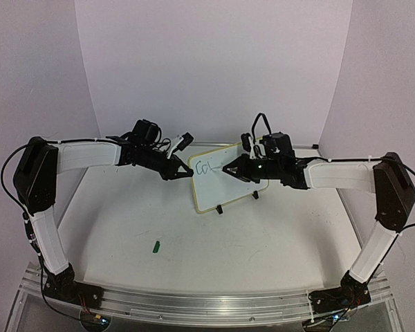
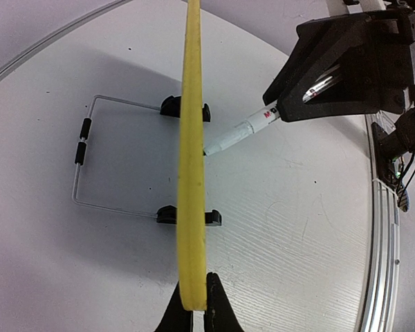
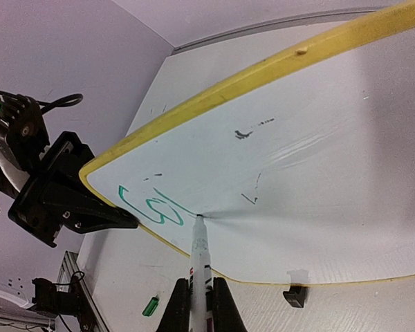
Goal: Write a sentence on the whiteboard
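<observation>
Whiteboard [image 1: 223, 190] first: it stands tilted back on its wire stand [image 2: 83, 155] near the middle of the table [image 1: 124, 221], between our two arms. Our left gripper [image 2: 192, 304] is pinched tight on the yellow rim at the board's left edge, which we judge braces it so that writing pressure cannot tip or slide it. Our right gripper [image 3: 199, 304] is clamped on the marker [image 3: 199, 249], held in line with the fingers so its tip meets the white face. The sentence [image 3: 149, 207] is barely begun: a couple of green letters in the upper left corner, with the tip touching just beside them. A small green cap [image 1: 155, 245], as we take it, lies well apart, nearer the arm bases.
</observation>
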Controlling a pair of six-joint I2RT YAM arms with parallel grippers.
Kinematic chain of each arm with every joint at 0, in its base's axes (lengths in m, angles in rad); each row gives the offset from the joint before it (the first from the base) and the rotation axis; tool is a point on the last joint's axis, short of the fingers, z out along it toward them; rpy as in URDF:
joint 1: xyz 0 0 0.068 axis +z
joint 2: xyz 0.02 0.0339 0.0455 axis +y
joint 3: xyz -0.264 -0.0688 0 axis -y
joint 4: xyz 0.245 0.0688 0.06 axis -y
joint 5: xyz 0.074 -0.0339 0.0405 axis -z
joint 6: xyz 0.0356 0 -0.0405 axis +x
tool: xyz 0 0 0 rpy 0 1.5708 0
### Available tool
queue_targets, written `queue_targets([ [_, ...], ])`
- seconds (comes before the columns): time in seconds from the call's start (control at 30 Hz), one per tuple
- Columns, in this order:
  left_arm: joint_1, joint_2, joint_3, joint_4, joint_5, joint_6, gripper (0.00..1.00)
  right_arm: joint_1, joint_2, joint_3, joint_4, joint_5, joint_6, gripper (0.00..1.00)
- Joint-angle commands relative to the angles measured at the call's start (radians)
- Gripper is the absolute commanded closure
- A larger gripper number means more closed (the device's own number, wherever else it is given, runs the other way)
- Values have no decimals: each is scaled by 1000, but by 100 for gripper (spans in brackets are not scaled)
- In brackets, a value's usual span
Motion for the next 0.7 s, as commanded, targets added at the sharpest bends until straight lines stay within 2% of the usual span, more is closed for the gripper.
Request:
queue_targets([
  [0.0,-7,13,36,-18,-15,18,100,-13,-23,54,13,42,-2,100],
  [0.67,-10,15,37,-16,-12,17,100,-19,-64,69,13,59,-7,100],
])
